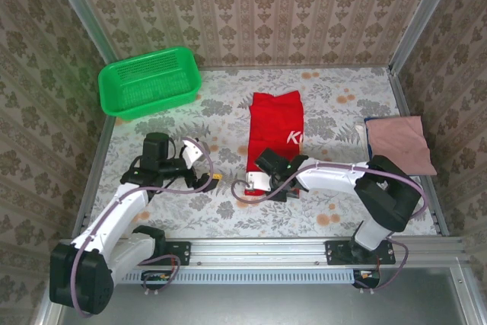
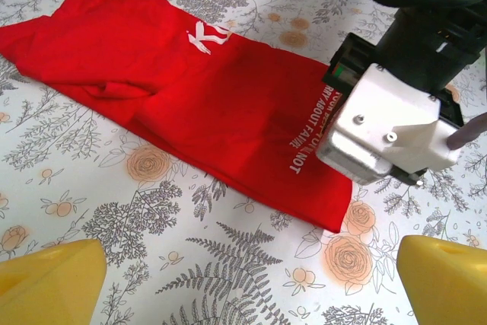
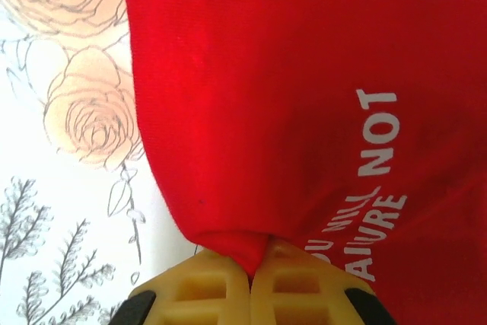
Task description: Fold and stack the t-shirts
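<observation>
Fig. The long-folded bright red cotton t-shirt with pale lettering [image 1: 275,123] lies lengthwise in the middle of the floral-patterned tabletop [image 1: 327,97]. The plain dusty pink cloth t-shirt [image 1: 397,141] lies well apart at the right edge, and a green plastic mesh basket [image 1: 148,81] stands at the far left. My right claw [image 3: 257,260] is closed on the near hem corner of the red shirt [image 3: 289,112], the cloth bunched into a thin pinch between the yellow pads. My left claw [image 2: 243,294] hangs with its jaws wide apart, holding nothing, just left of the strip [image 2: 190,104]. Risk, as I judge it: so shallow a bite may hold only the top layer, so a lift could peel the fold open or let the cloth slip. With one corner carried alone, the hem may also swing askew.
</observation>
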